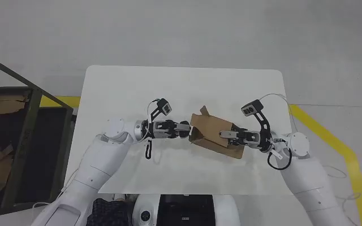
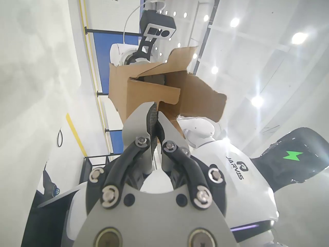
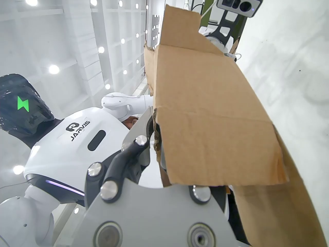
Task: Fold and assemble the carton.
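The brown carton (image 1: 212,131), partly opened with its flaps sticking out, is held by the right tool alone over the white bench (image 1: 169,85). The left tool (image 2: 153,113) is closed and empty, with the carton's flaps close to its fingertips. The right tool (image 3: 154,127) grasps a panel at the carton's opposite end, with one finger against the cardboard and the other hidden behind it.
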Tool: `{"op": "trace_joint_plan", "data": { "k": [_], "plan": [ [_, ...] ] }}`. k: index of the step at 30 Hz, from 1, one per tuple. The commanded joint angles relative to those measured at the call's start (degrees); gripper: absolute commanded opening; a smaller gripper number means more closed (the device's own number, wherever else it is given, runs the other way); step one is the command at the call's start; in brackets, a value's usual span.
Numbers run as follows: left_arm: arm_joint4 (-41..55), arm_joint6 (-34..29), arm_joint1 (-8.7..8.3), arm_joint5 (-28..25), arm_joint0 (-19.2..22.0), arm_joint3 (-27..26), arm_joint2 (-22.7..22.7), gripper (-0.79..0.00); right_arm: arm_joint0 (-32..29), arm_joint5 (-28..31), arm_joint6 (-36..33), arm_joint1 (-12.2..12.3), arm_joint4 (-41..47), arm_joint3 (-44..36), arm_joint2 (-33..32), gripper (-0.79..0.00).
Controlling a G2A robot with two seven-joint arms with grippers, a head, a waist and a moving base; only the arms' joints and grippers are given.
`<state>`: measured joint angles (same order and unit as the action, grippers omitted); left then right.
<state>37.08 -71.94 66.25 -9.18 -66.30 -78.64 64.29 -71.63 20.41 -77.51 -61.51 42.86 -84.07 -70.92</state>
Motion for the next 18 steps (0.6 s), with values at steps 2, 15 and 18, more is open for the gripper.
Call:
{"op": "trace_joint_plan", "data": {
  "k": [2, 15, 18],
  "plan": [
    [1.03, 0.52, 0.37, -0.44, 0.79, 0.52, -1.13, -0.785, 0.01, -0.45, -0.23, -0.02, -0.19, -0.48, 0.31, -0.785],
    [3.06, -0.34, 1.22, -1.18, 3.01, 2.0, -3.6, -0.785, -0.18, -0.87, -0.1, -0.06, -0.95, -1.23, 0.85, -0.785],
    [3.05, -0.48, 1.33, -1.22, 3.42, 2.35, -3.9, -0.785, -0.2, -1.09, -0.12, -0.07, -1.09, -1.44, 0.98, -0.785]
  ]
}}
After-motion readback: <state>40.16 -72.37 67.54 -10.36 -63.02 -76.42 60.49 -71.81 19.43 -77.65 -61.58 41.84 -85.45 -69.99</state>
